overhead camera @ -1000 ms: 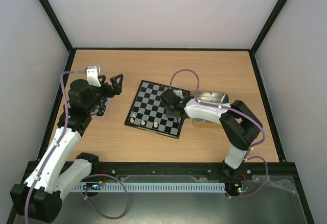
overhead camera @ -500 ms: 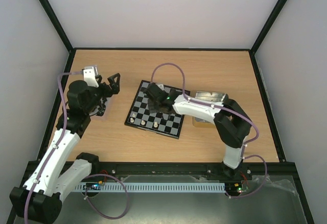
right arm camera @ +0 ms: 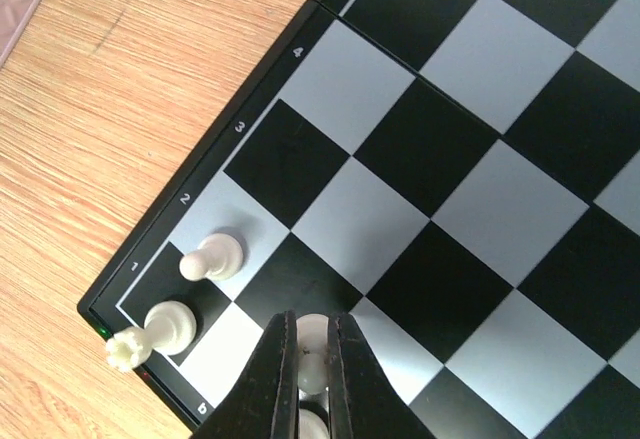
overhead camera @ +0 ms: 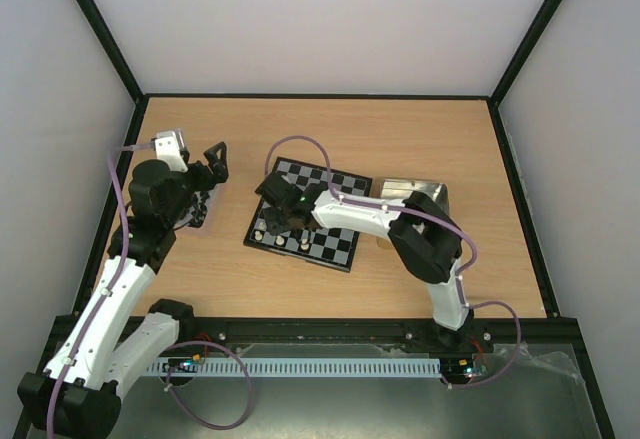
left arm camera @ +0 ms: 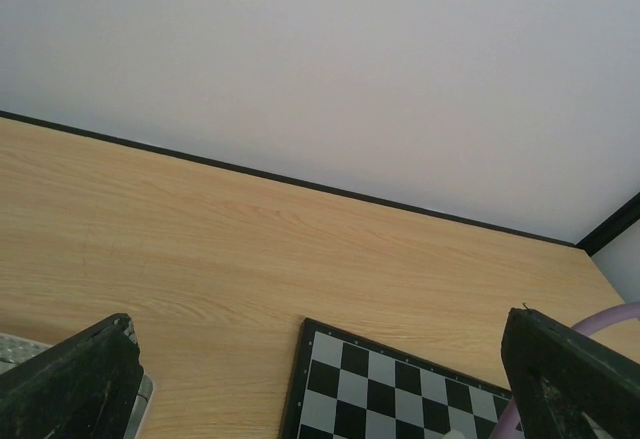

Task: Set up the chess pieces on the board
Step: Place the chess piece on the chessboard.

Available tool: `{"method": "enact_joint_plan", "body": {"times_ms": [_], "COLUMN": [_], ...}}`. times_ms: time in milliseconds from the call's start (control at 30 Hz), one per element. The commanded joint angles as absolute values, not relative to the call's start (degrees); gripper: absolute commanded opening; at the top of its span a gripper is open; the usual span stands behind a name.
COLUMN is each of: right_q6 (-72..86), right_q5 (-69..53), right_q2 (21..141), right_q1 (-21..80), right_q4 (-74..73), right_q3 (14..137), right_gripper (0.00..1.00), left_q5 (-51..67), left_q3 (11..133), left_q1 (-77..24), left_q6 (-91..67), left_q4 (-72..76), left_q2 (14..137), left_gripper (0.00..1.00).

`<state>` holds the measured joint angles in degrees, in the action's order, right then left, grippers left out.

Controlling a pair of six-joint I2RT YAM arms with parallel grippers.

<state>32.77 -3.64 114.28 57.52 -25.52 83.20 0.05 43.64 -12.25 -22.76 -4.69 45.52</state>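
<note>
The board (overhead camera: 325, 224) lies mid-table, and also shows in the left wrist view (left arm camera: 400, 384) and the right wrist view (right arm camera: 450, 159). My right gripper (overhead camera: 272, 211) is over the board's near left corner. In its wrist view it (right arm camera: 312, 359) is shut on a cream-white chess piece (right arm camera: 313, 331), held above a black square. A white pawn (right arm camera: 210, 257) and a white rook (right arm camera: 165, 327) stand just left of it, and another white piece (right arm camera: 316, 426) is partly hidden below the jaws. My left gripper (overhead camera: 212, 159) is open and empty, left of the board (left arm camera: 318, 319).
A silvery tin (overhead camera: 415, 196) sits right of the board. Another tin (overhead camera: 198, 211) lies partly under the left arm. White pieces (overhead camera: 304, 244) stand along the board's near edge. Black-framed walls enclose the table.
My right gripper has swept left across the board, from its right side to the near left corner, carrying the white piece. My left gripper has drifted slightly left.
</note>
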Motion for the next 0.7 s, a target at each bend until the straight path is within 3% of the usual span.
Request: {"method": "enact_joint_plan", "body": {"times_ms": [0,400,667], "right_q6": [31.5,30.0,30.1], "right_q5": [-4.4,-5.7,-5.2], "right_q2": [116.5,119.7,119.4], "right_q1": [58.0,58.4,58.4], "right_q4": [-27.9,-29.3,-29.2], "right_q3": [86.4,88.8,88.6], "right_gripper": [0.05,0.07,0.19], "left_q5": [-1.0,-1.1,-1.2], "left_q3": [43.9,44.0,44.0], "left_q1": [-12.4,-12.3,-12.4], "left_q6": [-22.9,-22.8,-22.8], "left_q4": [-4.4,-4.7,-4.7], "left_q2": [45.4,45.5,45.6], "left_gripper": [0.99,0.99,0.99]}}
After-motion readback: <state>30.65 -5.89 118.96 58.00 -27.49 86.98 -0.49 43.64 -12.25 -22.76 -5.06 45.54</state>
